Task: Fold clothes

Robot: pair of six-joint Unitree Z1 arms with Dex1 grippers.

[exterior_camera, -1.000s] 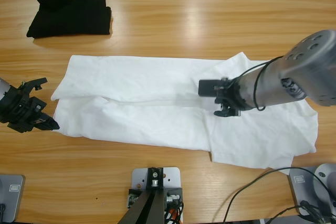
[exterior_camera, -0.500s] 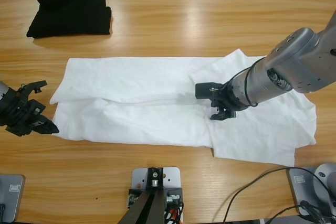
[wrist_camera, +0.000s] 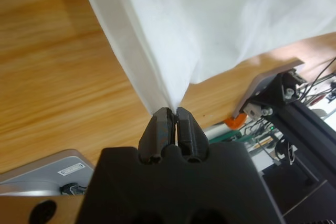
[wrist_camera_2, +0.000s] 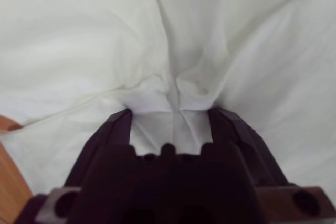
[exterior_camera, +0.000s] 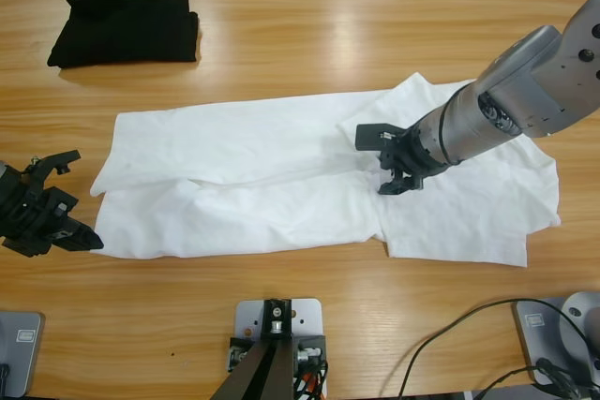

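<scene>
A thin white T-shirt (exterior_camera: 309, 185) lies spread lengthwise across the middle of the long wooden table (exterior_camera: 309, 35), its cotton soft and matte against the glossy, honey-coloured grain. The cloth is folded over itself along its length, with a shallow ridge running through the near half and loose creases fanning toward the right end, where the fabric widens into a broader, rumpled flap. The left gripper (wrist_camera: 172, 124) sits at the shirt's left near corner, its two black jaws pressed together on a hemmed edge; in the left wrist view the stitched band of the hem rises straight out of the closed tips and the fabric hangs away from it in a smooth sheet. In the high view that gripper (exterior_camera: 66, 231) shows at the left edge of the table, touching the cloth's corner. The right gripper (exterior_camera: 398, 168) reaches in from the right on a silver-grey arm (exterior_camera: 525, 81) and rests on the shirt right of its middle. In the right wrist view its jaws (wrist_camera_2: 170, 116) stand apart, with a small puckered bunch of fabric gathered between their tips, wrinkles radiating from it. A smaller black folded garment (exterior_camera: 127, 25), dense and dark, lies well apart at the far left corner of the table.
</scene>
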